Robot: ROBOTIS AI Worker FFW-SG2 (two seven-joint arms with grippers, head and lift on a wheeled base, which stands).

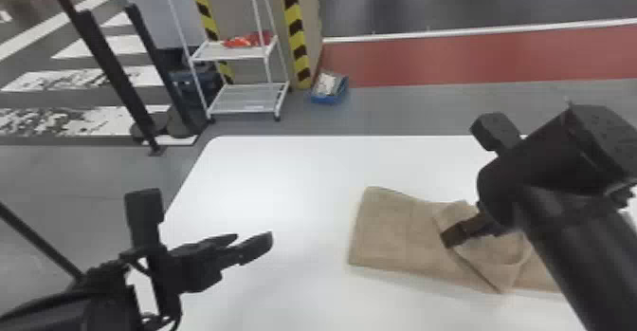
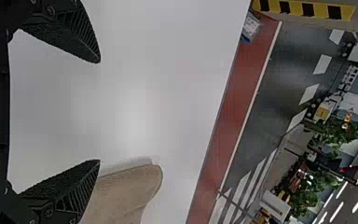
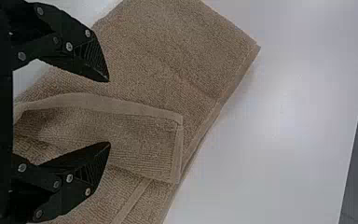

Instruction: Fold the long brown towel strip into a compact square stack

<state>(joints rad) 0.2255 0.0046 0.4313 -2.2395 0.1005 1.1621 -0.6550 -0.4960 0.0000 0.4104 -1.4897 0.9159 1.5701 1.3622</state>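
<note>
Looking largest to smallest, we see the far floor w/ its red band, then the white tbl on the near side of it. Far left, past the tbl edge, we've got the white wheeled rack, w/ a yellow/black striped strip just right of it. The R arm comes in at right, over the tbl. Our brown towel lies on the right part of the tbl, lengthwise L to R, its left end flat and its right part partly hidden behind the R arm. On top of it we find a turned-over flap, hem running on a slant, w/ one corner at the towel's near edge; it's loose and a bit bulged, so no neat square stack yet. Far, beside the striped strip, sits a small blue bin. The L gripper hangs over the near-left tbl, well apart from the towel; its jaws are wide w/ only air btwn. The R gripper is down at the flap, jaws wide too: per the R wrist view, the flap's hemmed part shows btwn the fingers, unpinched.
</note>
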